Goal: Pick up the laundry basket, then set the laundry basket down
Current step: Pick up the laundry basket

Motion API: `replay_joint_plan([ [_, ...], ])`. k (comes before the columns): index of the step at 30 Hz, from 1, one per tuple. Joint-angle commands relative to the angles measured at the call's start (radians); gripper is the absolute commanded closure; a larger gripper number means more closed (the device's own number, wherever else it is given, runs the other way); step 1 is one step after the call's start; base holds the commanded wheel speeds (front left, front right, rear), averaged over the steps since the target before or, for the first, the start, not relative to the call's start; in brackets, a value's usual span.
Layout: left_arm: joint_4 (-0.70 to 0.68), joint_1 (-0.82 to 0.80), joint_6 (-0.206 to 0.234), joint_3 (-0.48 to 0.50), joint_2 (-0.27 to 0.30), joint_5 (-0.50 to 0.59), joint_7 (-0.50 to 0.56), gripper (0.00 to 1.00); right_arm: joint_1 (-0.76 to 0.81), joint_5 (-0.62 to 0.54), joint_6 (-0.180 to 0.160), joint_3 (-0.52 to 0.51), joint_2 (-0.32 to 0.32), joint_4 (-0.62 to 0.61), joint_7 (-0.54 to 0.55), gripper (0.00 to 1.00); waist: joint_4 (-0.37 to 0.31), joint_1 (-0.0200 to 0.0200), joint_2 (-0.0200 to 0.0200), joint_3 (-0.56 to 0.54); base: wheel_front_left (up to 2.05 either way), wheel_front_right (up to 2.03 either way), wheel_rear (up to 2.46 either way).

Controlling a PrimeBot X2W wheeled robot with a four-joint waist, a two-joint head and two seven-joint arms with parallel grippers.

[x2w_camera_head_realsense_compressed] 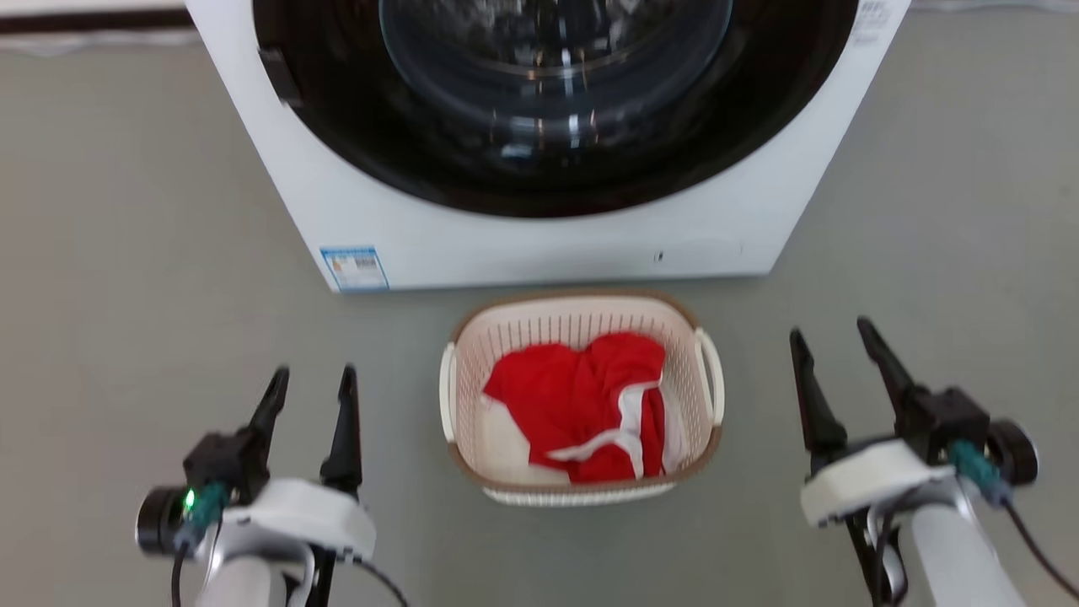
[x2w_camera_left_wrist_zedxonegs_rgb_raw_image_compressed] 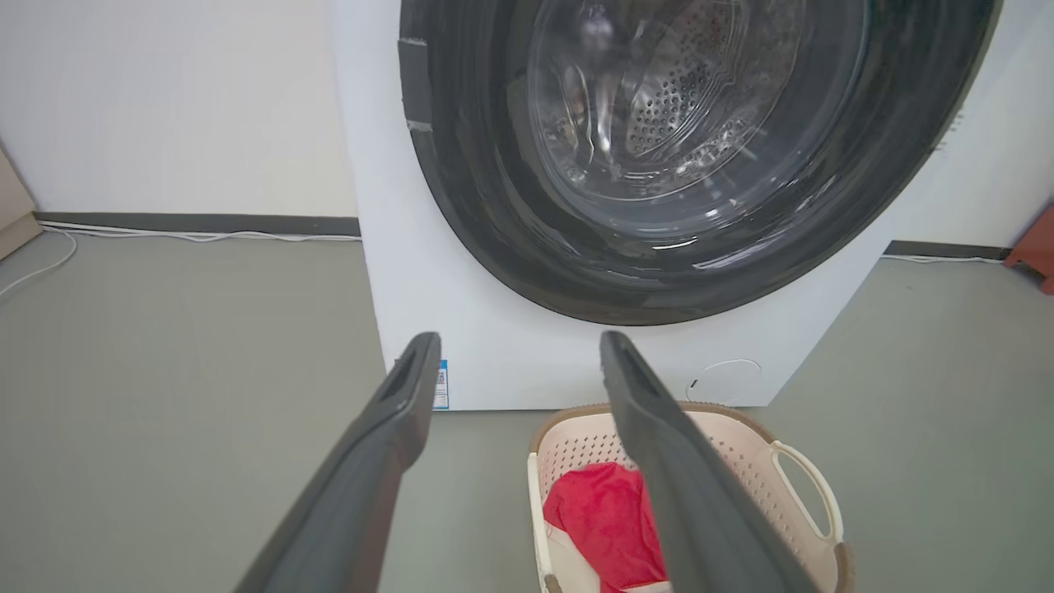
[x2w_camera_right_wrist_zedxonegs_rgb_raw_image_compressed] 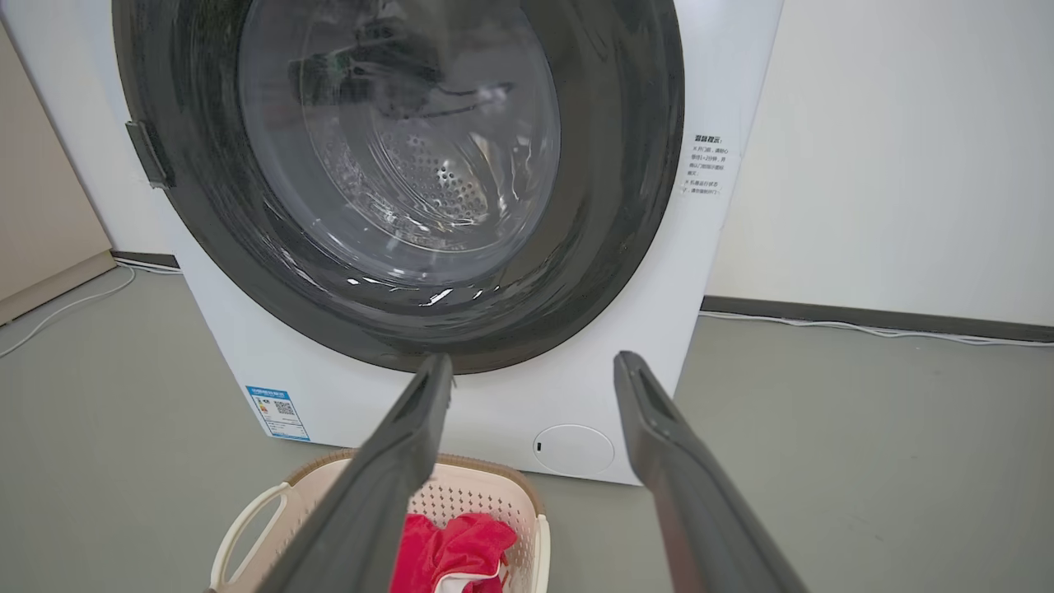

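The laundry basket (x2w_camera_head_realsense_compressed: 684, 371), cream-white with a brown rim and white loop handles, stands on the grey floor just in front of the washing machine, holding a red and white garment (x2w_camera_head_realsense_compressed: 582, 396). My left gripper (x2w_camera_head_realsense_compressed: 312, 378) hangs open to the basket's left, well apart from it. Off to the basket's right, my right gripper (x2w_camera_head_realsense_compressed: 834, 330) is also open and clear of it. The basket (x2w_camera_left_wrist_zedxonegs_rgb_raw_image_compressed: 741, 461) sits low right in the left wrist view behind my left gripper (x2w_camera_left_wrist_zedxonegs_rgb_raw_image_compressed: 519, 339). In the right wrist view the basket (x2w_camera_right_wrist_zedxonegs_rgb_raw_image_compressed: 469, 494) lies low left below my right gripper (x2w_camera_right_wrist_zedxonegs_rgb_raw_image_compressed: 533, 359).
The white washing machine (x2w_camera_head_realsense_compressed: 539, 244) with its dark round door (x2w_camera_head_realsense_compressed: 556, 110) stands close behind the basket. A wall with a dark skirting board (x2w_camera_left_wrist_zedxonegs_rgb_raw_image_compressed: 198, 222) and white cables (x2w_camera_right_wrist_zedxonegs_rgb_raw_image_compressed: 889, 331) runs behind it. Grey floor (x2w_camera_head_realsense_compressed: 126, 253) spreads on both sides. A red-brown object (x2w_camera_left_wrist_zedxonegs_rgb_raw_image_compressed: 1039, 251) sits at far right.
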Motion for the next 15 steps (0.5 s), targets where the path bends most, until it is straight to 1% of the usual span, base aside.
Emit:
replay_joint_plan([
  [1,0.001,-0.065,-0.011,0.023,0.012,-0.003,-0.006,0.0,-0.06,-0.003,0.007,0.017,-0.004,0.003,-0.014,0.0,0.001,0.0,-0.0001,0.075,0.0,0.0,0.0],
  [5,0.076,-0.147,-0.02,0.006,0.012,-0.013,-0.006,0.0,-0.144,-0.023,0.007,-0.001,-0.004,0.071,-0.014,0.0,0.002,0.0,-0.0001,0.158,0.0,0.0,0.0],
  [9,0.198,-0.244,-0.026,-0.005,0.012,-0.039,-0.006,0.0,-0.238,-0.028,0.007,-0.033,-0.004,0.156,-0.014,0.0,-0.001,0.0,-0.0001,0.235,0.0,0.0,0.0],
  [15,0.399,-0.404,-0.029,-0.026,0.012,-0.026,-0.006,0.0,-0.374,-0.073,0.007,-0.078,-0.004,0.354,-0.014,0.0,-0.002,0.0,-0.0001,0.328,0.0,0.0,0.0],
])
